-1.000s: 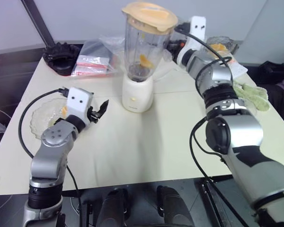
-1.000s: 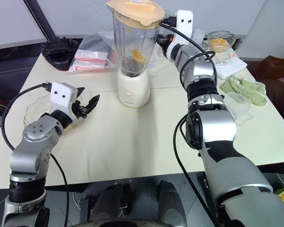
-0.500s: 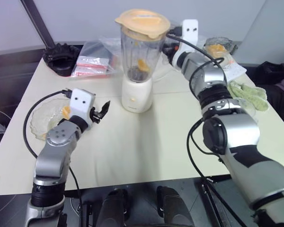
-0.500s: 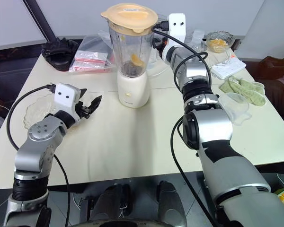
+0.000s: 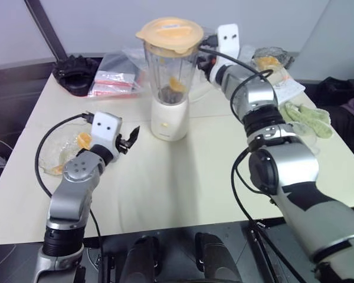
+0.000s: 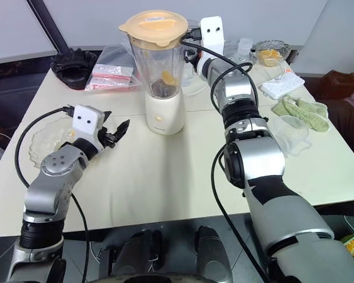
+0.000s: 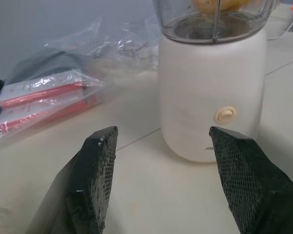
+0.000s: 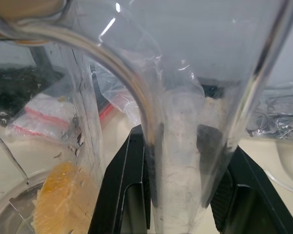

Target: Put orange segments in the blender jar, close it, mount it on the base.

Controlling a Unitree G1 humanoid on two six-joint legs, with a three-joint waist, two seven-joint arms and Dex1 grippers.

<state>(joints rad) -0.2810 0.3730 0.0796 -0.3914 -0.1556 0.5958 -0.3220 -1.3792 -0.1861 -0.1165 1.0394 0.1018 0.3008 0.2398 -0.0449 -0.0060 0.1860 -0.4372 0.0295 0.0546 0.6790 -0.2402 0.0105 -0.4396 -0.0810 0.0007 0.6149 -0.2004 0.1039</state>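
Observation:
The blender jar (image 5: pixel 168 68) stands upright on the cream base (image 5: pixel 169 121), with a pale-orange lid (image 5: pixel 169 32) on top. Inside it lie orange segments (image 5: pixel 177 85), also seen as an orange segment (image 8: pixel 56 202) through the clear wall. My right gripper (image 5: pixel 207 59) is at the jar's far right side, shut on its clear handle (image 8: pixel 185 146), with one black finger on each side. Left of the base and a little nearer me, my left gripper (image 7: pixel 162 131) is open and empty, pointing at the base (image 7: pixel 210 92).
A glass bowl (image 5: pixel 53 154) with more orange segments (image 5: pixel 82 140) sits at the left edge. At the back lie a black ring-shaped part (image 5: pixel 76 71) and plastic bags (image 5: pixel 115 79). A green cloth (image 5: pixel 310 115), a clear cup (image 6: pixel 295 132) and another bowl (image 5: pixel 271 59) are at the right.
The jar's top has swung to the left from a lean and now stands straight over the base. My right gripper moved left with it. The left gripper barely moved.

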